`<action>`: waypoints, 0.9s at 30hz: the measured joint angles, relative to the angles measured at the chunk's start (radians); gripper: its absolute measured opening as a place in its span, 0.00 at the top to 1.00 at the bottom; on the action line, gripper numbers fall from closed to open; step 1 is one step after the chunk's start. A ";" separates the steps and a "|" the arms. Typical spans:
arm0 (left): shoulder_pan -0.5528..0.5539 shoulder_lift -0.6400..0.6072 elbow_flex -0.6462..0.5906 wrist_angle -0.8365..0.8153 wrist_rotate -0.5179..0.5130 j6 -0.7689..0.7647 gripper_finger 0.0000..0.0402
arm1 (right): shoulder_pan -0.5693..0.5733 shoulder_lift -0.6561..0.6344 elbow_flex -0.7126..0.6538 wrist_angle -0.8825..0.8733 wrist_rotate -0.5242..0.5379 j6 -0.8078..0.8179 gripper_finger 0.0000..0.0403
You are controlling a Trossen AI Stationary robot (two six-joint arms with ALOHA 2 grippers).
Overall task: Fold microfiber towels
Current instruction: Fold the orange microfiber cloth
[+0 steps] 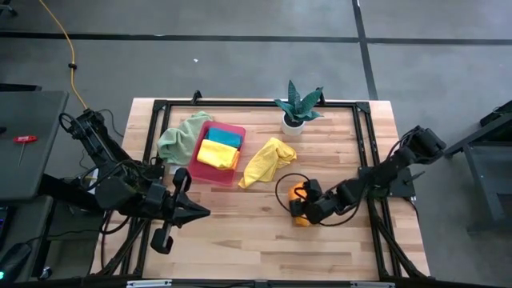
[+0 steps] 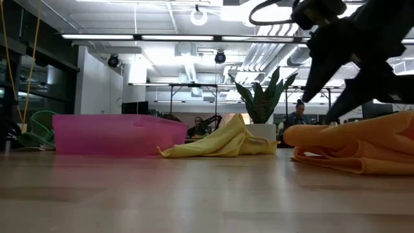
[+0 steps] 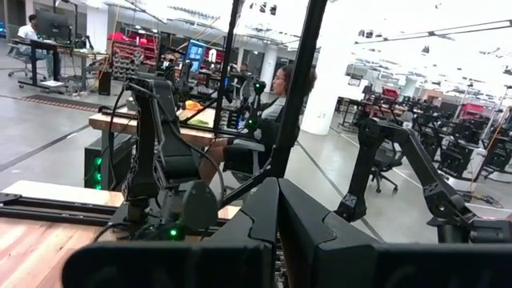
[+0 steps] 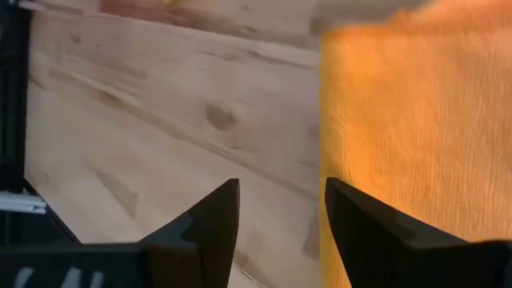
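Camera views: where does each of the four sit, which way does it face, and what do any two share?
High: overhead, looking down; both arms, pink tray, plant.
Low: table height, facing the room; right gripper above the orange towel.
Left wrist: faces the room past shut fingers.
Right wrist: looks down at the table past open fingers.
Shared: high, low and right wrist all show the orange towel.

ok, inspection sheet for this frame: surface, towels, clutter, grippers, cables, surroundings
Surface: wood table, black frame.
Towels: yellow towel crumpled mid-table; orange towel folded under right gripper; green towel beside tray; yellow and teal ones in pink tray.
Clutter: potted plant.
Grippers: right gripper open at orange towel, nothing held; left gripper shut, idle at left edge.
Cables: yellow cable on floor.
Surroundings: people seated at desks behind.
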 joint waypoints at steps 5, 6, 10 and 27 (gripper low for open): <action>0.006 0.000 0.000 0.000 0.001 -0.007 1.00 | -0.030 -0.073 0.000 -0.023 0.023 -0.140 0.56; 0.006 0.000 0.000 0.000 0.001 -0.007 1.00 | -0.035 -0.091 0.000 -0.043 0.023 -0.162 0.56; 0.016 0.000 0.000 0.000 0.001 -0.008 1.00 | -0.053 -0.135 0.000 -0.130 0.022 -0.203 0.56; 0.054 0.000 0.000 0.003 0.002 -0.062 1.00 | -0.158 -0.009 0.000 -0.019 -0.212 -0.659 0.95</action>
